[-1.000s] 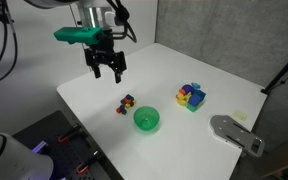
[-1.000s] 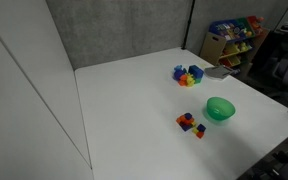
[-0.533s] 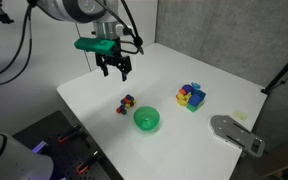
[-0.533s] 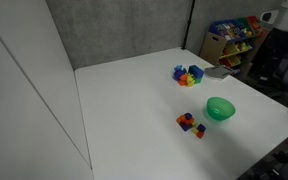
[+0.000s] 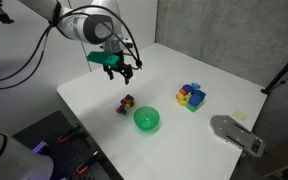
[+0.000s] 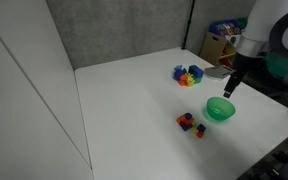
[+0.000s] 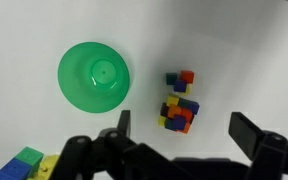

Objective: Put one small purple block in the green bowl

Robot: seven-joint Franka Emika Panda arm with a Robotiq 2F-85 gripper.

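The fingers hang spread and empty above the surface. The small purple block lies between them, tight among tiny blocks, with the green bowl outside one finger. Closing may pinch a neighbouring cube instead.

**A green bowl and a tiny purple block**

The small round bright green plastic bowl stands the right way up on the white table, and nothing is inside it. The tiny purple cube lies on the table near the bowl, not in it. It sits at the edge of a little bunch of tiny coloured blocks.
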